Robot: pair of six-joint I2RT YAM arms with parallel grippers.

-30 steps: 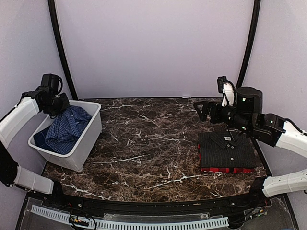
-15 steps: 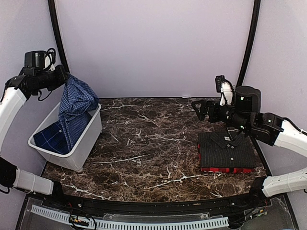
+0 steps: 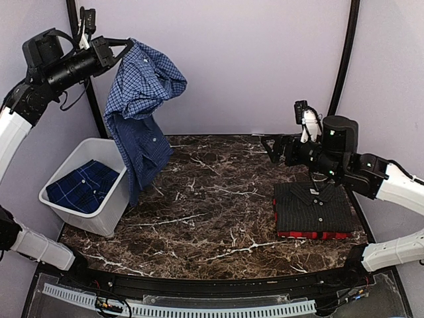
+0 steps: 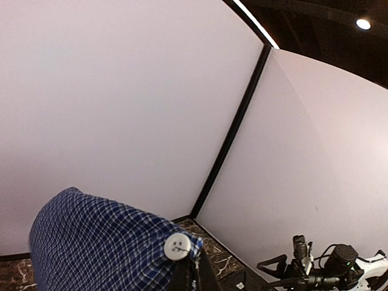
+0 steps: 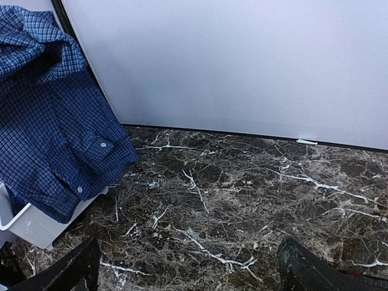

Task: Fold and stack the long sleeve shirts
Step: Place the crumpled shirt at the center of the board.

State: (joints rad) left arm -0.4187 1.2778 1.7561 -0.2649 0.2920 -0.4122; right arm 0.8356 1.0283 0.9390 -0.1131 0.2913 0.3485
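My left gripper (image 3: 126, 45) is raised high at the back left, shut on a blue-and-white check shirt (image 3: 142, 99). The shirt hangs from it, its lower end over the table beside the bin. In the left wrist view the jaws (image 4: 195, 270) pinch the shirt's buttoned edge (image 4: 91, 242). A folded black pinstripe shirt (image 3: 311, 205) lies at the right on a folded red-and-black plaid one (image 3: 311, 234). My right gripper (image 3: 271, 147) hovers open left of and behind that stack, nothing between its fingers (image 5: 79, 267). The hanging shirt (image 5: 48, 121) shows at the left of the right wrist view.
A white plastic bin (image 3: 106, 218) stands at the left with another blue checked shirt (image 3: 83, 187) inside. The dark marble table (image 3: 212, 199) runs between bin and stack. Black frame posts (image 3: 343, 66) rise at the back corners.
My left gripper rose from the bin up and to the right, lifting the check shirt out until it hangs free. The right gripper shifted slightly left and stayed open.
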